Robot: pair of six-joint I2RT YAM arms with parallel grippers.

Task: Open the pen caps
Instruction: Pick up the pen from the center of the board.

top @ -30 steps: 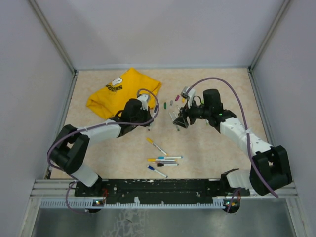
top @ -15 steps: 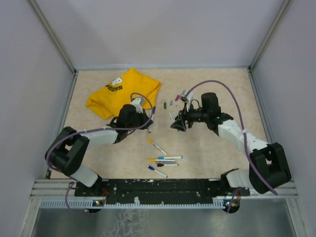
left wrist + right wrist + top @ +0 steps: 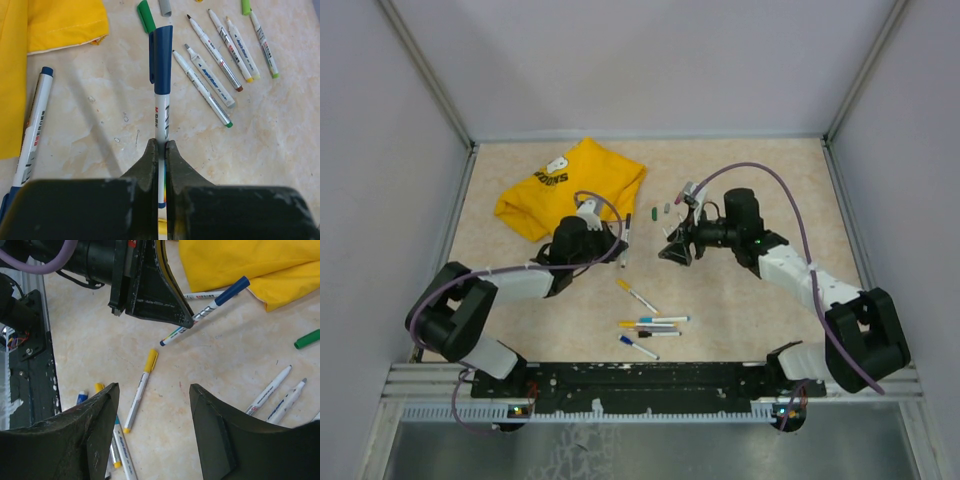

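Note:
My left gripper [image 3: 160, 145] is shut on a thin white pen [image 3: 161, 115] whose dark blue pen cap [image 3: 161, 60] is on and points away from me. From above, this gripper [image 3: 617, 243] and the pen [image 3: 625, 238] sit beside the yellow shirt. My right gripper [image 3: 154, 395] is open and holds nothing. It hovers over the table just right of the held pen [image 3: 200, 316]. A yellow-capped pen [image 3: 140, 390] lies below it. Several uncapped pens [image 3: 210, 75] and a loose green cap [image 3: 146, 15] lie beyond the held pen.
A crumpled yellow T-shirt [image 3: 570, 185] lies at the back left. Several capped pens [image 3: 650, 325] are grouped near the front middle. Another blue-capped pen [image 3: 32, 135] rests by the shirt. Loose caps [image 3: 667, 208] lie near the right gripper [image 3: 677, 250]. Walls enclose the table.
Both arms have shifted a little leftward and nearer. The left gripper kept its hold on the blue-capped pen, and the right gripper stayed open.

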